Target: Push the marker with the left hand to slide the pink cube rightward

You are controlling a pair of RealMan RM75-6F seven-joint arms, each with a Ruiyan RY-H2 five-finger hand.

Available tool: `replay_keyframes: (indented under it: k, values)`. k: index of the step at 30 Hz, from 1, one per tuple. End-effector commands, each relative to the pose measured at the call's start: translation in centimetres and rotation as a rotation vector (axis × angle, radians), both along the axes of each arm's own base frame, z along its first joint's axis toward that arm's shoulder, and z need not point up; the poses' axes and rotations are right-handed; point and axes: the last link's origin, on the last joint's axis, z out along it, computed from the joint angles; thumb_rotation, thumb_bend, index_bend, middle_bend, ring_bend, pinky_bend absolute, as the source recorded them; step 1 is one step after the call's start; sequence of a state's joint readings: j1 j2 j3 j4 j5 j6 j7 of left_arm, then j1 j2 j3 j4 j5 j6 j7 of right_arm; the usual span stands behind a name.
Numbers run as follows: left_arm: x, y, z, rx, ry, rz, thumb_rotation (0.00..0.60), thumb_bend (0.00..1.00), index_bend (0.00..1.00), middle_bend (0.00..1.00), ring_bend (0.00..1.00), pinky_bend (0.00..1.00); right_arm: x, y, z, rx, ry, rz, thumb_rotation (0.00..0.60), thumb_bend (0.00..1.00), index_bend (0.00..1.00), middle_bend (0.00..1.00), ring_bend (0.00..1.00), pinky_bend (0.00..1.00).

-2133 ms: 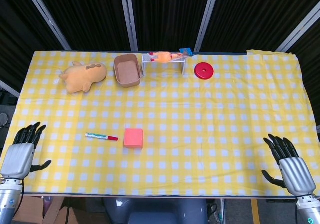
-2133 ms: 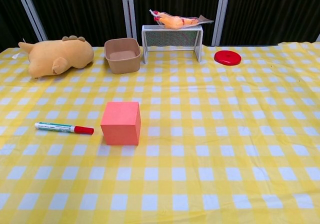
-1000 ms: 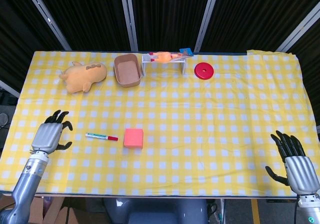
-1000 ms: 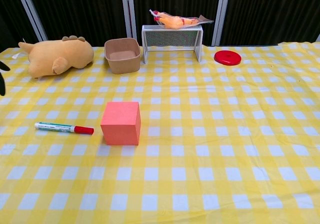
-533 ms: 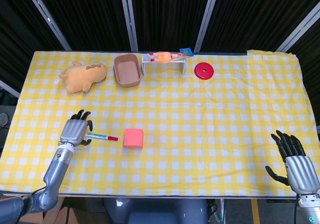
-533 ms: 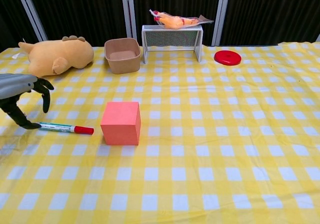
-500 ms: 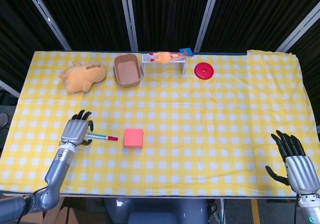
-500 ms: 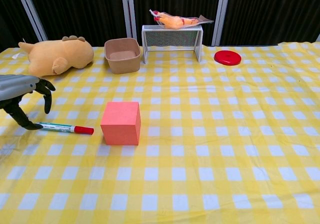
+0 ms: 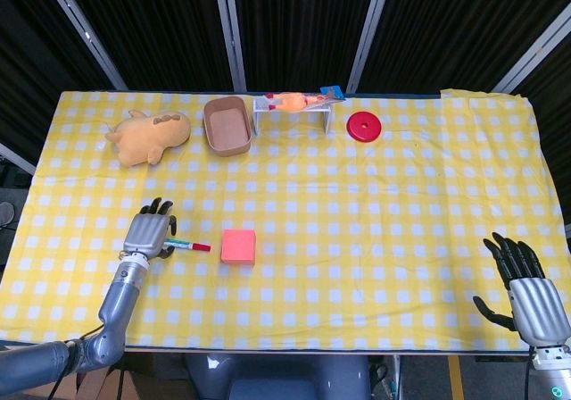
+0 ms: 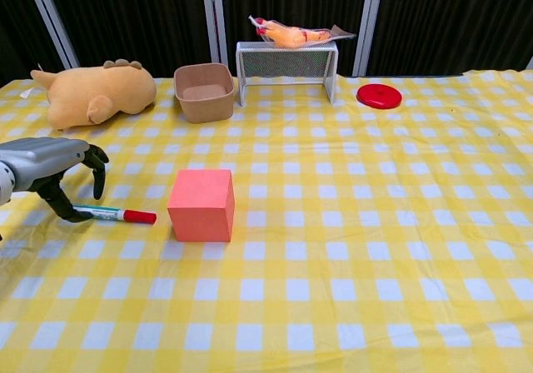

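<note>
The pink cube [image 9: 238, 246] [image 10: 201, 205] sits on the yellow checked cloth, left of centre. Just left of it lies the marker [image 9: 190, 245] [image 10: 118, 215], its red cap pointing at the cube with a small gap between them. My left hand [image 9: 150, 233] [image 10: 50, 168] arches over the marker's left end, fingers apart and curved down. Its thumb tip touches that end, and it holds nothing. My right hand [image 9: 526, 297] hangs at the table's near right corner with fingers spread and empty; the chest view does not show it.
Along the far edge stand a tan plush animal [image 9: 149, 137], a brown bowl [image 9: 227, 125], a small white wire goal [image 9: 294, 108] with an orange packet on top, and a red disc [image 9: 364, 127]. The checked cloth [image 9: 393, 230] stretches to the right of the cube.
My left hand has moved from the near left corner rightward to the marker's left end. The marker and cube lie where they were. The right hand has barely shifted.
</note>
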State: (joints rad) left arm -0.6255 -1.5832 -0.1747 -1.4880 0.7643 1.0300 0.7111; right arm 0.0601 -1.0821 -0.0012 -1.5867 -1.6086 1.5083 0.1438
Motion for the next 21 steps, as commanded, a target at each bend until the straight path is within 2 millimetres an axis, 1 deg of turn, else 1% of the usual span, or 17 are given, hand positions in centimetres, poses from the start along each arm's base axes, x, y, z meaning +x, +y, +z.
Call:
replay_keyframes:
  k: [1, 7, 11, 16, 21]
  values:
    - [0.15, 0.01, -0.37, -0.013, 0.008, -0.001, 0.600, 0.34, 0.49, 0.10, 0.02, 0.16, 0.02, 0.00, 0.01, 0.000, -0.002, 0.001, 0.600, 0.32, 0.00, 0.00, 0.00, 0.00]
    - [0.32, -0.08, -0.74, -0.026, 0.017, 0.001, 0.600, 0.35, 0.50, 0.10, 0.02, 0.16, 0.02, 0.01, 0.04, 0.000, -0.007, 0.000, 0.600, 0.32, 0.00, 0.00, 0.00, 0.00]
    - [0.32, -0.08, -0.77, -0.029, 0.020, 0.007, 0.600, 0.37, 0.55, 0.10, 0.02, 0.16, 0.03, 0.00, 0.07, -0.001, -0.011, -0.001, 0.600, 0.32, 0.00, 0.00, 0.00, 0.00]
    - [0.49, -0.18, -0.60, -0.024, 0.014, 0.006, 0.600, 0.41, 0.61, 0.12, 0.02, 0.16, 0.05, 0.01, 0.09, -0.001, -0.012, 0.001, 0.600, 0.32, 0.00, 0.00, 0.00, 0.00]
    - [1.04, -0.81, -0.23, -0.022, -0.018, 0.039, 0.600, 0.42, 0.62, 0.13, 0.02, 0.16, 0.05, 0.02, 0.11, -0.001, -0.010, 0.000, 0.600, 0.32, 0.00, 0.00, 0.00, 0.00]
